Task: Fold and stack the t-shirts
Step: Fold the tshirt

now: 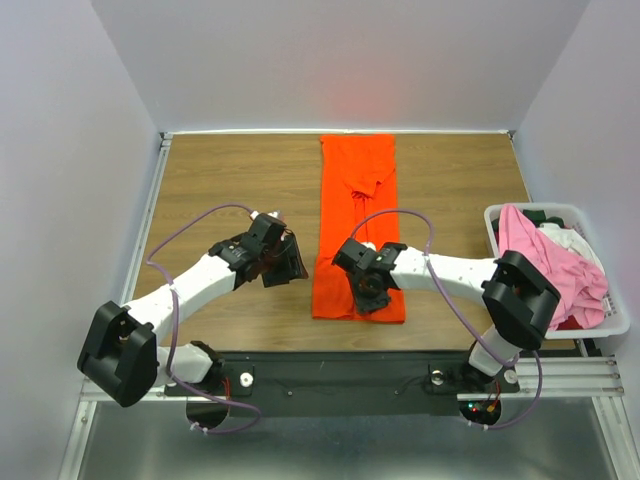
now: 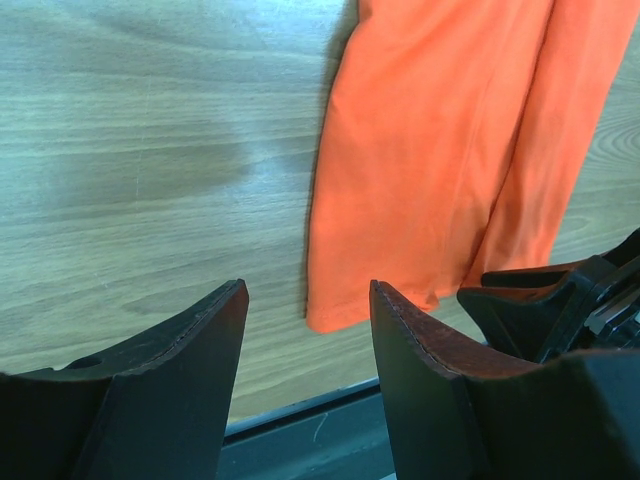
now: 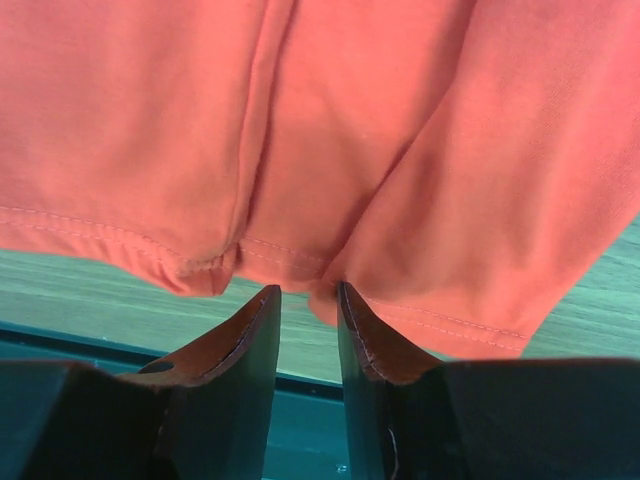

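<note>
**Open wood on the left, a crowded right edge**

The wood-grain counter [image 1: 220,180] lies bare from 9 to 11 o'clock. A long bright orange cloth t-shirt [image 1: 357,190] covers the middle strip from 12 to 6. The left claw [image 1: 287,270], jaws apart, hangs just beside the shirt's 7 o'clock corner. The right claw [image 1: 372,296] crowds its 6 o'clock hem. At 3 o'clock a white plastic bin [image 1: 493,228] heaped with pink cloth [image 1: 545,262] blocks the edge, with bare wood between it and the shirt.

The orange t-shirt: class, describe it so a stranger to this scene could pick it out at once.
Find the wooden table. Down its middle, far edge to near, lies the orange t-shirt, folded into a long narrow strip. Unlike the pink shirt heaped in the white bin at the right, it lies flat on the wood.
</note>
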Robot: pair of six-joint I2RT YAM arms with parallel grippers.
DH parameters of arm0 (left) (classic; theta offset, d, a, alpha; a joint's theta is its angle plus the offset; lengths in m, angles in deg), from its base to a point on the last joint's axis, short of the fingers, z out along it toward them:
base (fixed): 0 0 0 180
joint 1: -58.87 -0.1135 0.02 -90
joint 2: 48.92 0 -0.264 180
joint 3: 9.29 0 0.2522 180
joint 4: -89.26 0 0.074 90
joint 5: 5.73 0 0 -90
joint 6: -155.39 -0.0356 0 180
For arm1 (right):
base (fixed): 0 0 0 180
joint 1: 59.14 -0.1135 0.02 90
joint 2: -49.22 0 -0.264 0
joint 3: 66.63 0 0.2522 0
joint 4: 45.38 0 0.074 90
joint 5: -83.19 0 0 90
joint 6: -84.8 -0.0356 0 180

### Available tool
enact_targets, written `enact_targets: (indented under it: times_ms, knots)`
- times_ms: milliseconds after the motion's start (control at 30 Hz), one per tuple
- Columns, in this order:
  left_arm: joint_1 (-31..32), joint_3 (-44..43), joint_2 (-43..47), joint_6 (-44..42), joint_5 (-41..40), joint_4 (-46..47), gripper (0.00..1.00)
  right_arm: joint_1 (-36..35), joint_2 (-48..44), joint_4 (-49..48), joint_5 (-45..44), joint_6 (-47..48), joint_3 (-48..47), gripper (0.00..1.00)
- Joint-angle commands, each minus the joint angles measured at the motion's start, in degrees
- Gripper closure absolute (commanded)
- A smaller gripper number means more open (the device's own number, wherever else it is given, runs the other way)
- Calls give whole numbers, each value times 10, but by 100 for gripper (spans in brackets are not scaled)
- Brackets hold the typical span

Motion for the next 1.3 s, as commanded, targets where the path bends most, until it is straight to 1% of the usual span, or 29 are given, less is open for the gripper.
enact_targets:
  times_ms: [0,33,133,633,700,733,767,833,967,1167,1267]
  knots:
    - [-1,8,16,-5,5,7,37,-6,7,5,-17,-13,-10,65]
    - [-2,9,17,-5,5,7,37,-5,8,5,-19,-14,-7,66]
    - [-2,9,19,-4,4,7,37,-6,7,6,-24,-17,-1,73]
    - [-1,13,19,0,10,13,37,-14,30,25,-45,-22,-3,73]
    - [-1,12,20,1,11,15,37,-18,28,25,-48,-23,-6,80]
    - [-1,12,19,0,11,14,37,-19,26,26,-49,-22,-8,85]
    - [-1,12,19,0,10,14,37,-20,20,27,-51,-22,-13,94]
    - [-2,11,18,-1,11,14,37,-23,12,29,-50,-24,-17,99]
    - [-2,8,14,-3,13,14,37,-27,-15,33,-25,-23,-16,99]
    - [-2,4,6,-4,23,17,37,-31,-30,36,3,-19,3,99]
    - [-2,10,-1,-3,41,24,36,-31,-23,33,7,-18,14,96]
